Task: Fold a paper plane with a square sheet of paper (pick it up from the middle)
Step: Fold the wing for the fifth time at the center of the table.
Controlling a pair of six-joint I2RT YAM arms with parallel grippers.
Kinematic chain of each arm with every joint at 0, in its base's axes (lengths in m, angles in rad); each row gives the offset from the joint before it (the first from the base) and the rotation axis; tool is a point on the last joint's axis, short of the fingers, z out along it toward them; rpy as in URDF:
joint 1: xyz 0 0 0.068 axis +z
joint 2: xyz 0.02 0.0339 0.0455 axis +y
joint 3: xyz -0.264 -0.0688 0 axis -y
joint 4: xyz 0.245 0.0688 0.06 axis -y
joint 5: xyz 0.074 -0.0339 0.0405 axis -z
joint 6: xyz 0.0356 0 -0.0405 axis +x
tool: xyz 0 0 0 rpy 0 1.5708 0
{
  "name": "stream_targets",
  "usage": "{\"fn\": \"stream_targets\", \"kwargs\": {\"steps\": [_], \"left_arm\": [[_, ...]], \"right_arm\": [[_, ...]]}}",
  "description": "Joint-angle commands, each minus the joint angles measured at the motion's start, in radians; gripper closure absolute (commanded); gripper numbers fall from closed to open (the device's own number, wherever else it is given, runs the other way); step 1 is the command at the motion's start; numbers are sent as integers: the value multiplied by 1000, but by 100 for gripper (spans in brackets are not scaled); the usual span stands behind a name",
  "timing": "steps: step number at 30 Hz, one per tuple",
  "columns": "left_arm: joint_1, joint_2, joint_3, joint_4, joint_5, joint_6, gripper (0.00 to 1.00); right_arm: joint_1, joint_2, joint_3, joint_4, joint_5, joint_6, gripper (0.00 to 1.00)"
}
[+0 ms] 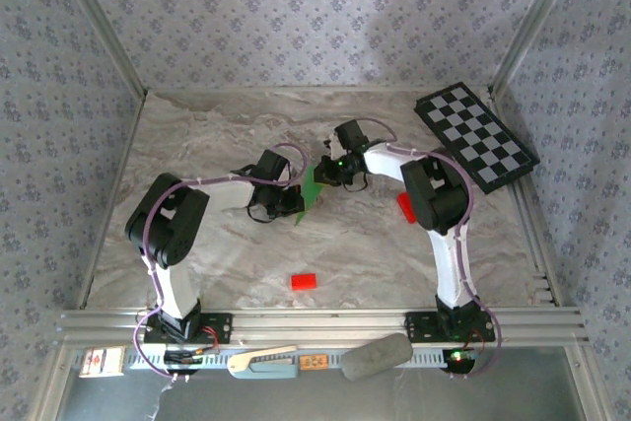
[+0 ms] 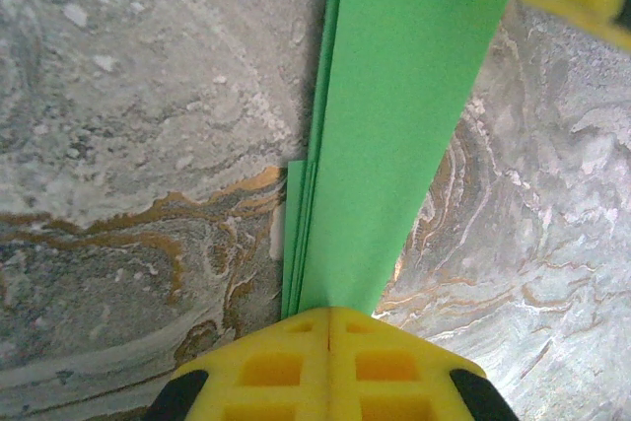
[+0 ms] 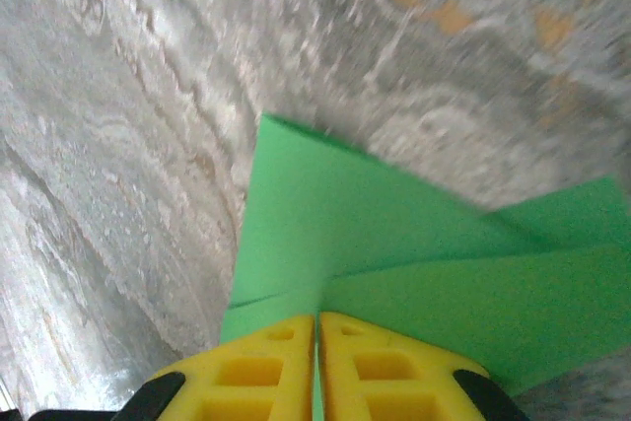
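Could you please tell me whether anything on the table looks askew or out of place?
Only the checkerboard: it lies diagonally at the far right corner, one corner apparently overhanging the edge of the table. The folded green paper looks neat.

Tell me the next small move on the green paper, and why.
Probably the right gripper should ease its flap outward to spread a wing while the left gripper holds the body. Both are shut on the green paper, already folded into narrow stacked layers.
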State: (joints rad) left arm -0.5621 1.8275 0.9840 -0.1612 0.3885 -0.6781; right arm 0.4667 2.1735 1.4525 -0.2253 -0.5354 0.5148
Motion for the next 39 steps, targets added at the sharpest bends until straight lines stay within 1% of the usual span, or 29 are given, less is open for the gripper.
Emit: {"fn": "stream_targets", "kwargs": {"steps": [1,15,20,24,28,30,33,37,39], "left_arm": [[11,47,-42,-165,-46,25,100],[16,50,-47,-168,-44,34,100],[17,50,-40,-163,-39,34,100],[20,40,-19,-160,-26,34,100],[32,-8,37,-126,30,17,100],[37,-45,63,-100,57,-2,96],[58,-109,94,-77,79,-22,85],[111,-205,95,-88,70,-32,70],[147,-251,87,-109,51,-29,66]], "right_arm": [[-57,60,34,34,104,-22,87],[-143,121,101,43,107,30,87],[-160,117,121,40,112,21,87],[-163,55,112,32,125,2,86],[-161,-66,58,26,153,-10,83],[-157,-120,31,2,178,-10,80],[-144,-196,0,-50,224,-10,73],[-115,-267,-40,-114,283,1,63],[-94,-288,-44,-161,313,10,59]]}}
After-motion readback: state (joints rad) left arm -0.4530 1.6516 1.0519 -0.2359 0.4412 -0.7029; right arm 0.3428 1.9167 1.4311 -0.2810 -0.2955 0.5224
